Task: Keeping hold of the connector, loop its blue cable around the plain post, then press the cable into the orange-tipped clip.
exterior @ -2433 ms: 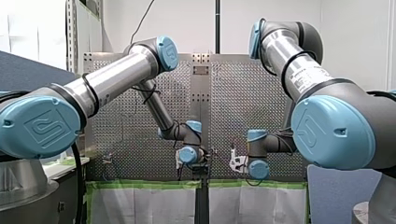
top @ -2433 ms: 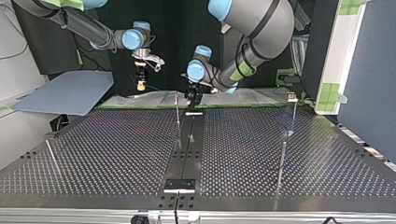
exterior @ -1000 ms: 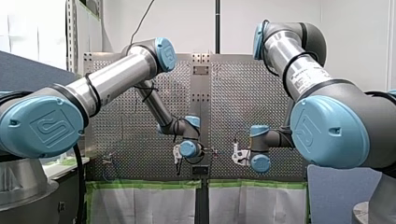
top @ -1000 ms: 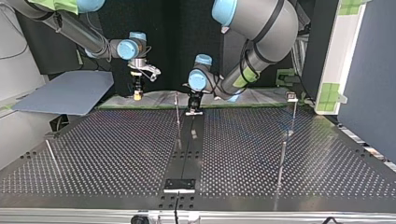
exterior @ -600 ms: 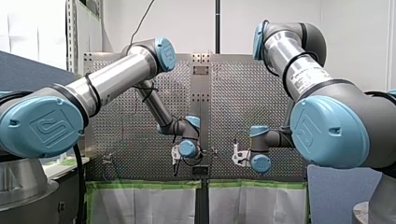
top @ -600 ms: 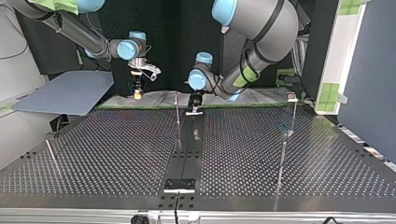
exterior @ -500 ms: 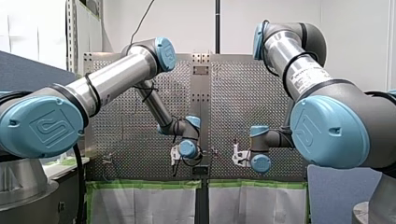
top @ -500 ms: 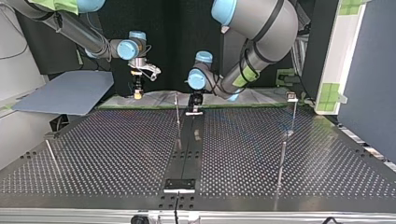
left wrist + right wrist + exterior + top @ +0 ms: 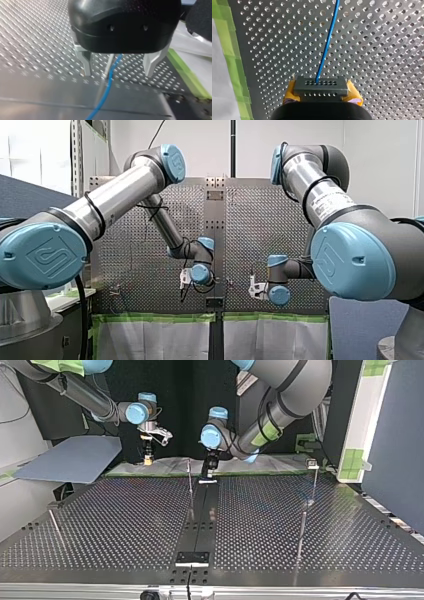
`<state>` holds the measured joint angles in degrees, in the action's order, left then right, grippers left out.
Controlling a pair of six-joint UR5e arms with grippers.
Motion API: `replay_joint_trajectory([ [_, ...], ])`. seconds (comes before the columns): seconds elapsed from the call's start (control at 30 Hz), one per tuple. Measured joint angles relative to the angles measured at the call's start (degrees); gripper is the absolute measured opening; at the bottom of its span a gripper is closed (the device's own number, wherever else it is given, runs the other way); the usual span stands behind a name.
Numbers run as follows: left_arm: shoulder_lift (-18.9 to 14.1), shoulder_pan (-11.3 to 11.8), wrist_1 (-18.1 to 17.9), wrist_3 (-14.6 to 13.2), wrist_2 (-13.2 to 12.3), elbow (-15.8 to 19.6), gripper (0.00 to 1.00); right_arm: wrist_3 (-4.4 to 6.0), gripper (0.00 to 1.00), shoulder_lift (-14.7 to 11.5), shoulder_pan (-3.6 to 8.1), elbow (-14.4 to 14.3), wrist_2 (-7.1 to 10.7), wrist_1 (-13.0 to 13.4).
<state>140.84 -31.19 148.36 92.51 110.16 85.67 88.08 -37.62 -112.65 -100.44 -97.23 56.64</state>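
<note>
Blue cable runs straight from the connector, clamped in my right claw to retain it, through my spread-apart left claw just beside the post, positioned for looping.

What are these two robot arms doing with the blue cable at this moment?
My right gripper is shut on a grey connector between its yellow pads, and the blue cable runs out of it over the perforated table. My left gripper hangs open low over the table, a thin metal post and the cable between its fingers. The cable passes close beside the post; whether it goes around it cannot be seen.
</note>
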Motion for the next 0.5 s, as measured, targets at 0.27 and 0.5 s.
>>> replay_joint_trajectory([
  [0.27, -2.05, -0.70, -4.40, -1.59, -1.18, 4.42, 1.00, 0.00, 0.00, 0.03, 0.00, -0.01, 0.01, -0.50],
  [0.5, -2.11, -3.58, -6.87, -1.76, -2.07, 8.13, 1.00, 0.00, 0.00, 0.03, 0.01, -0.02, 0.02, -0.55],
])
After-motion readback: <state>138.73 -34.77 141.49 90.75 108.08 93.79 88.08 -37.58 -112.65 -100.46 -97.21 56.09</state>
